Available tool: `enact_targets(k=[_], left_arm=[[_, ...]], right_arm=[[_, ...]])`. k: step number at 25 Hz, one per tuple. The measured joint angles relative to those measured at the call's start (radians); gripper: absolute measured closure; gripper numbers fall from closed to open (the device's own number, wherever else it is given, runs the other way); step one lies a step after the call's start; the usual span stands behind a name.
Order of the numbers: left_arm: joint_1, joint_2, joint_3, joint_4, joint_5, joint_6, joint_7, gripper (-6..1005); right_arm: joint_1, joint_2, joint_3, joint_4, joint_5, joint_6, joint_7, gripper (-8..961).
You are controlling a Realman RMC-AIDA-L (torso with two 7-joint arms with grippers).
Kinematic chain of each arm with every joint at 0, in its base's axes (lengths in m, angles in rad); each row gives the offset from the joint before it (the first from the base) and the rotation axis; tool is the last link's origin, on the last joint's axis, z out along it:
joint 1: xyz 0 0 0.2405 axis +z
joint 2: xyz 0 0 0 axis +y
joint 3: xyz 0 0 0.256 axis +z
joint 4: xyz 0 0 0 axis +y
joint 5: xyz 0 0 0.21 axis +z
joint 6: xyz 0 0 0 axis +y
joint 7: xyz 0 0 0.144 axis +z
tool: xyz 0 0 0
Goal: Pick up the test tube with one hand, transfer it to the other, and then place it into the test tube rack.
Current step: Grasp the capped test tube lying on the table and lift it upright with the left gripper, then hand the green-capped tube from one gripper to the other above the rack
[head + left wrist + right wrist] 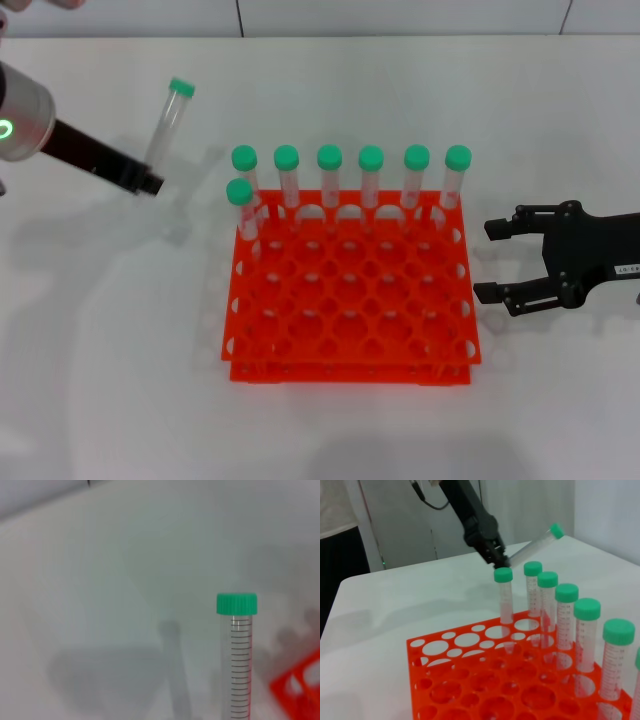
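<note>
The white table (120,380) carries one thing — the orange-red test tube rack (350,310).

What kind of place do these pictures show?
Probably a laboratory-style test bench. A bare white table carries an orange-red test tube rack of green-capped tubes; the left gripper holds another test tube, and the right gripper waits open beside the rack.

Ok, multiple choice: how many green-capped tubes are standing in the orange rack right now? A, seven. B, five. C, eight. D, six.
A: seven capped tubes stand in the test tube rack, six along the far row and one just in front at its left end, while an eighth test tube is held off to the side by the left gripper.
</note>
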Motion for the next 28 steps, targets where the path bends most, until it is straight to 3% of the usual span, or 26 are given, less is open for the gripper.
enact_targets(k=[6,14,21,28], left_arm=[[0.102,-0.004,0.032,-0.004,-0.158,-0.249,0.12,806],[0.262,-0.006,0.114,-0.049,-0.553,-0.564,0.497,806],[0.239,-0.003,0.103,-0.267,-0.889,-0.65,0.781,806],[0.198,0.0,0.098,-0.518,-1.272,-0.552,1.117,806]], right_arm=[[0.0,0.002,0.02,0.01,0.006,0.0,-0.017,112],[0.0,0.002,0.022,0.012,0.009,0.0,-0.02,112],[0.001,0.002,0.022,0.012,0.011,0.001,-0.021,112],[0.0,0.003,0.022,0.012,0.013,0.002,-0.029,111]])
